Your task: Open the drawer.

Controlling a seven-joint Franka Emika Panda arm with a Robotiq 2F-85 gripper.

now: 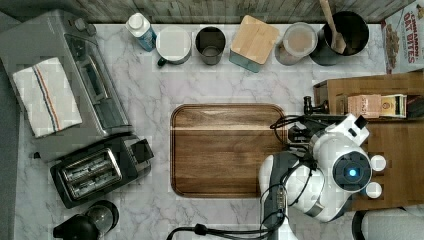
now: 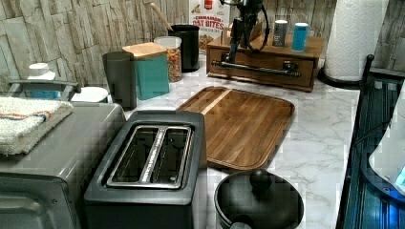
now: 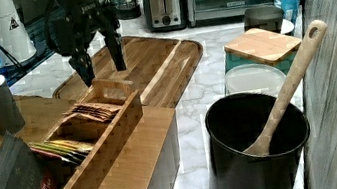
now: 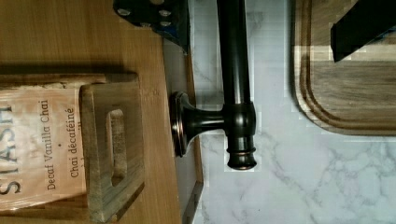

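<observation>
The drawer (image 2: 260,64) sits in the front of the bamboo box at the far end of the counter in the left view, looking shut or nearly so, with its black bar handle (image 2: 258,69) running across its face on two posts. In the wrist view one end of the handle (image 4: 236,84) and one post show sharply, but the drawer (image 4: 184,70) front is seen edge-on and a thin gap beside it is hard to read. The gripper (image 3: 99,59) hangs with its two fingers (image 3: 114,49) spread wide apart, holding nothing; in the right view the tips show just above the tea caddy (image 3: 82,137) on the box, against the tray. In the left view the gripper (image 2: 235,50) comes down at the handle's end on the left view's left, yet contact cannot be told. In the wrist view one finger (image 4: 359,28) is cut off at the frame's edge over the tray (image 4: 345,88), and the other appears only as a dark block with screws. From above, the arm (image 1: 330,170) covers part of the box (image 1: 395,150) and most of the handle, leaving just one handle tip (image 1: 309,105) visible beside the tray (image 1: 225,150). The cereal box (image 1: 402,40) is clipped by the top view's right edge, and the paper towel roll (image 2: 356,38) is cut at the left view's top.
</observation>
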